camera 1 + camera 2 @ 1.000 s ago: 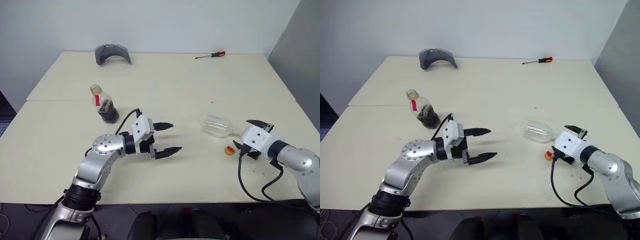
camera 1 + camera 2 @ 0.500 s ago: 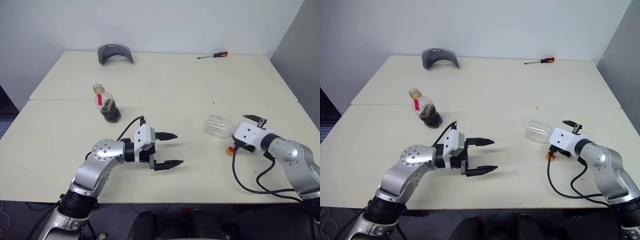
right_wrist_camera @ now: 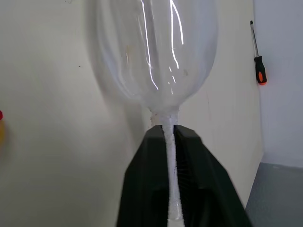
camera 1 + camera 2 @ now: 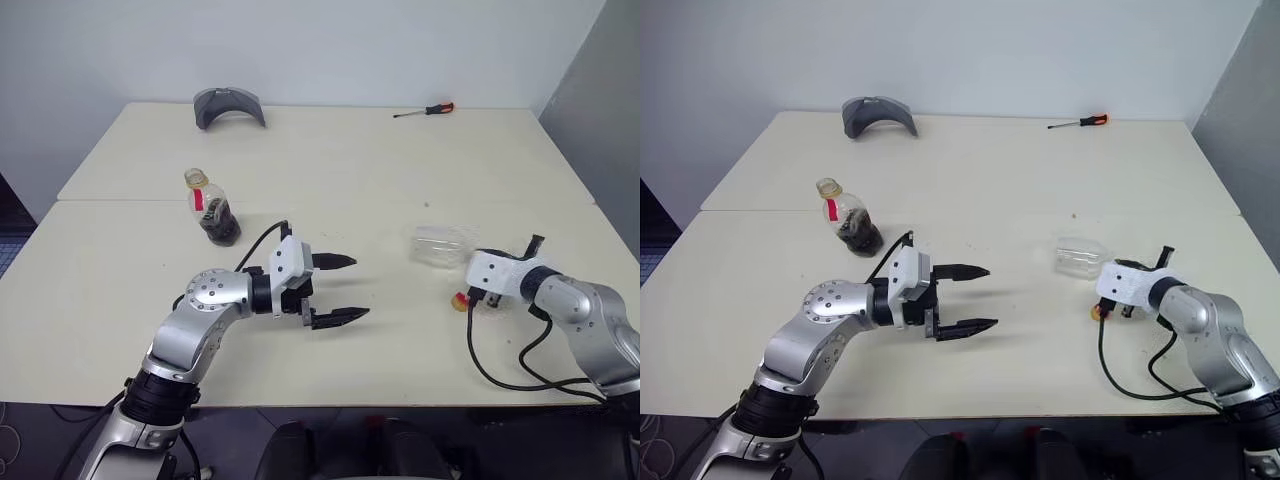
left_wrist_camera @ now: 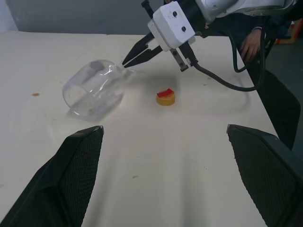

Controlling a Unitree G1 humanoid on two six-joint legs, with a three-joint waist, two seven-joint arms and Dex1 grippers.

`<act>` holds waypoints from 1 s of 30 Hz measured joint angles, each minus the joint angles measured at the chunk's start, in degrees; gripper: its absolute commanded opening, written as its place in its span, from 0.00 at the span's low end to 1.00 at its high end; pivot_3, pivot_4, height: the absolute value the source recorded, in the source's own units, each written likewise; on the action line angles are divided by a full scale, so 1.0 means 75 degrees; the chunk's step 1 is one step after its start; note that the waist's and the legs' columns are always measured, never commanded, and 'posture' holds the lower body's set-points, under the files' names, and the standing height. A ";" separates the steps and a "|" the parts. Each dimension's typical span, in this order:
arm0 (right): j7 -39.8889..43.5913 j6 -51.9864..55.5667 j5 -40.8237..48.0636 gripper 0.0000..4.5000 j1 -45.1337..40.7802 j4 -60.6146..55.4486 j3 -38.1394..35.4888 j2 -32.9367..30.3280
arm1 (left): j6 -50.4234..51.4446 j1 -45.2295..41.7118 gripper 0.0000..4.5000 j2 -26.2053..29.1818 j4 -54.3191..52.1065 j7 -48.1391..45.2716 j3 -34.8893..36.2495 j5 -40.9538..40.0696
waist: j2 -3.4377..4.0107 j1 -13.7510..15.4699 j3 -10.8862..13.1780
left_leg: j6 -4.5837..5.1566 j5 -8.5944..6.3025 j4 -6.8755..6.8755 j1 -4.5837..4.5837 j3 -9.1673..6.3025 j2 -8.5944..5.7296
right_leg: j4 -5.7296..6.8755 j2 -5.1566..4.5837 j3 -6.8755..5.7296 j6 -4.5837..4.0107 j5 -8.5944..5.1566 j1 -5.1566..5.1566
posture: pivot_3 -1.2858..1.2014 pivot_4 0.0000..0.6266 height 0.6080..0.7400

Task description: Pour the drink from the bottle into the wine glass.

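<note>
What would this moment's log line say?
right gripper: shut on wine glass stem, glass lying on table | left gripper: open | bottle: upright, untouched

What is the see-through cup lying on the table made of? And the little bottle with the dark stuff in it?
The wine glass looks like clear, shiny glass, though clear plastic could look the same: you see the table through it, and bright streaks glint on its bowl. The bottle seems to be thin clear plastic: its rounded body shows the dark drink inside, and it wears a red strip label.
</note>
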 measured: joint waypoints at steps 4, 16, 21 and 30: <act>0.0083 -0.0028 -0.0216 0.01 -0.0002 0.0222 0.0004 -0.0032 | 0.0004 0.0000 1.00 -0.0017 0.0000 0.0022 0.0011 0.0000 | 0.0000 0.0000 0.0000 | -0.0003 0.0002 0.0000 0.0001 0.0001 0.0001 | 0.0001 0.0000 0.0001 0.0000 0.0000 0.0000 | 0.52 0.24 1.00; -0.0078 -0.0399 -0.0381 0.21 -0.1040 0.1157 0.0212 0.0523 | -0.0003 -0.0159 1.00 -0.0143 0.0188 0.0043 0.0128 0.0003 | 0.0000 -0.0007 0.0000 | -0.0012 0.0007 0.0001 0.0003 0.0003 0.0001 | 0.0002 0.0000 0.0001 0.0000 0.0000 0.0000 | 0.52 0.24 1.00; -0.0452 -0.1022 -0.0727 0.60 -0.1664 0.2277 0.0441 0.0515 | 0.0006 -0.0163 1.00 -0.0146 0.0190 0.0057 0.0131 0.0003 | 0.0000 -0.0004 0.0000 | -0.0013 0.0007 0.0001 0.0000 0.0008 0.0000 | 0.0001 -0.0002 0.0003 -0.0001 0.0001 -0.0002 | 0.52 0.24 1.00; -0.0498 -0.1704 -0.0956 1.00 -0.1936 0.2990 0.0661 0.0486 | 0.0040 -0.0161 1.00 -0.0127 0.0188 0.0201 0.0264 0.0000 | 0.0000 -0.0010 0.0000 | -0.0013 0.0007 0.0002 0.0001 0.0010 0.0003 | 0.0003 -0.0003 0.0005 -0.0001 0.0001 -0.0002 | 0.52 0.24 1.00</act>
